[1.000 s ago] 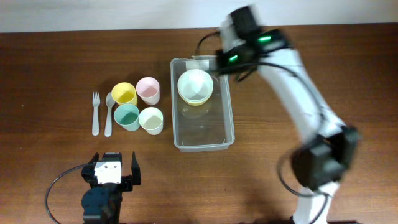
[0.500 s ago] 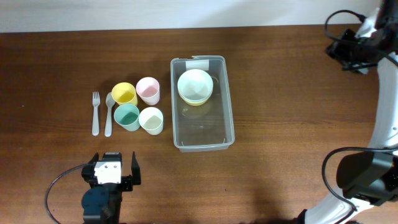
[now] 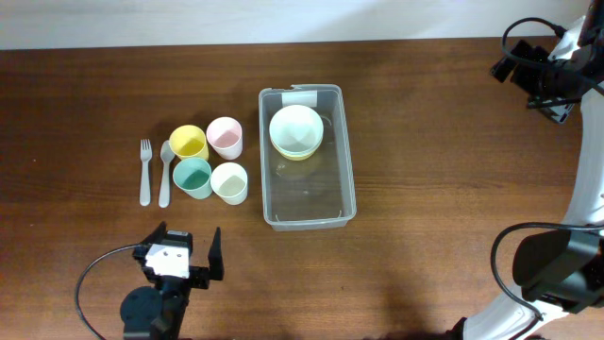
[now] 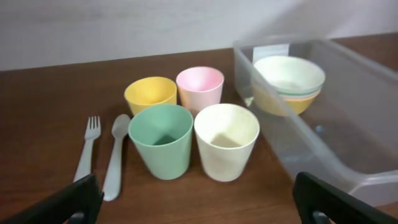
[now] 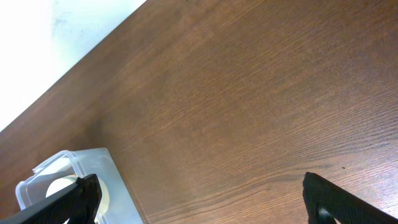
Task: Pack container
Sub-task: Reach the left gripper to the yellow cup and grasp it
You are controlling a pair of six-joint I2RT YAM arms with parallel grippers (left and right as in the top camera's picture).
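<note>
Materials and finish: wood tabletop, plastic ware throughout.
The tabletop [image 3: 425, 142] is dark brown wood with a fine, straight grain and a smooth, low-sheen finish. The container [image 4: 323, 155] is clear, see-through plastic, glossy, with soft reflections along its walls; its label [image 4: 270, 52] looks like matt white paper. The yellow cup [image 4: 150, 94], pink cup [image 4: 199, 84], green cup [image 4: 161, 138] and cream cup [image 4: 226, 138] are smooth matt pastel plastic, as are the stacked bowls [image 4: 288, 78]. The fork [image 4: 87, 149] and spoon [image 4: 115, 155] are pale, matt plastic. The fingers [image 4: 62, 202] look like matt black plastic.
</note>
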